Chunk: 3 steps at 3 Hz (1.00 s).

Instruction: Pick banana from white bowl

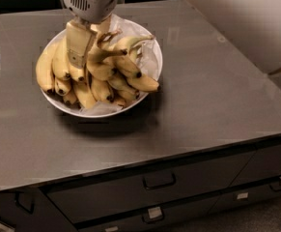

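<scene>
Camera view puts my jaws low over the left-middle of the bowl (155,81), down among the heaped fruit beneath my wrist (91,1); they are part open and not clamped on anything. The banana (100,67) lies in the bowl near the centre of the heap, just right of my jaws, its thin stem pointing up and to the right, with neighbours pressed against it on both sides. I judge this to be the grasp itself. To do it well I would take the fruit across its thick middle, never by the stem, and squeeze only enough to hold, since ripe skin likely bruises and slips. The lift should go straight up and slowly: the others lean on it and may share a stem, so a quick pull could drag them, the paper (149,62) or the bowl across the counter (217,95).
</scene>
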Available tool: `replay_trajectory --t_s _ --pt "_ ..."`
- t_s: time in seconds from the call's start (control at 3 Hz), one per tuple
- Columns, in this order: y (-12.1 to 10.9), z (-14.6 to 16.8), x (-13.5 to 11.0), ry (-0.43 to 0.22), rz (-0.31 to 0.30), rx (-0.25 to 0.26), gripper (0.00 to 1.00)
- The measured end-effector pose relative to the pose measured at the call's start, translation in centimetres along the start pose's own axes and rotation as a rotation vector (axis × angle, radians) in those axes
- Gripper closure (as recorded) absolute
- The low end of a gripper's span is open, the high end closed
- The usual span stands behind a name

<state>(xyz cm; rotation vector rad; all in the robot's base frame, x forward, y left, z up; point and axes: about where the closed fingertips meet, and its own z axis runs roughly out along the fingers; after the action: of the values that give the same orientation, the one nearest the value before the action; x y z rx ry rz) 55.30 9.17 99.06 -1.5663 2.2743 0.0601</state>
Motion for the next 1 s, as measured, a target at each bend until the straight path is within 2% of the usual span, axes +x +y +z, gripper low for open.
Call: replay_trajectory --t_s 0.67,1.0 --pt "0.04 1.14 0.18 0.018 0.005 -0.019 0.36" --pt "0.03 1.55 0.35 0.026 0.010 -0.025 0.54"
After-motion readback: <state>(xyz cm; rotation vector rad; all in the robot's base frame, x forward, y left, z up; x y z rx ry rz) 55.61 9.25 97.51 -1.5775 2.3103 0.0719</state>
